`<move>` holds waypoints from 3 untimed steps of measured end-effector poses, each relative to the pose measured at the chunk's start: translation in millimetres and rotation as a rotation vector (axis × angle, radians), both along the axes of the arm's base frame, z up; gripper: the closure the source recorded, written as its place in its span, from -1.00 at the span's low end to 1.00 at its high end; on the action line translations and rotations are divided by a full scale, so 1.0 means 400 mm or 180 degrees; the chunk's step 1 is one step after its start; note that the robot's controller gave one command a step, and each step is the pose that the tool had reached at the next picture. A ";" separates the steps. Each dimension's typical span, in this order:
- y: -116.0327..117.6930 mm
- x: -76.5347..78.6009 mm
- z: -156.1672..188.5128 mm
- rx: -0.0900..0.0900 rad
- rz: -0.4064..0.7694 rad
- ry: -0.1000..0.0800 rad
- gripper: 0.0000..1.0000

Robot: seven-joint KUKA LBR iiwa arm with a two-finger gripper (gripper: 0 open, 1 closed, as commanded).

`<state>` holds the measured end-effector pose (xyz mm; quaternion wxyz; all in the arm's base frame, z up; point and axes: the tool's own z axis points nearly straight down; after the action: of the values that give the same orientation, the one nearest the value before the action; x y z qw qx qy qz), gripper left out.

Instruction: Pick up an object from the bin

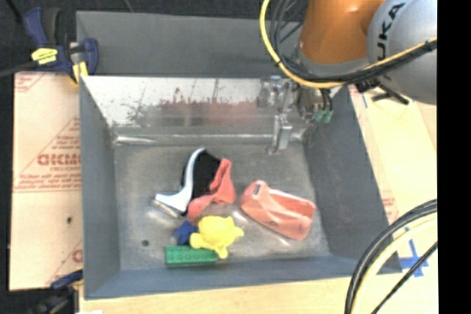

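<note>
From where I am standing, the arm is reaching in from 3 o'clock, its orange cover [338,11] hanging above the far corner of the grey bin [346,180]. The hand [283,130] is sitting low at about 1 o'clock on the bin floor, close against the back wall, over bare metal. I cannot tell whether it is standing wide or narrow, and nothing is showing in its grip. The loose things are all lying well apart from it, toward the near side. Nearest, at about 6 o'clock from the hand, a soft pink pouch-like thing [280,211] is lying on its side. At 7 o'clock from the hand, a salmon-coloured floppy piece [219,187] is leaning against a black-and-white curved thing [206,171]. Just beyond those, at the bin's 6 o'clock, a small heap is gathering: a yellow lumpy toy [215,233] is touching a blue piece [183,233], and a green studded brick [190,255] is lying flat just beside them by the near wall.
</note>
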<state>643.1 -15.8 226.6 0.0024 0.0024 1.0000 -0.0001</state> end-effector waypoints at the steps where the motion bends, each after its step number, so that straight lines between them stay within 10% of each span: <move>1: 0.040 -0.068 -0.159 0.0003 0.0006 -0.0009 -1.00; 2: 0.054 -0.073 -0.334 0.0008 0.0086 0.0046 -1.00; 3: 0.078 -0.098 -0.352 -0.0004 -0.0129 -0.0041 -1.00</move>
<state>604.0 15.4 86.0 0.0088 0.0226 0.9997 -0.0007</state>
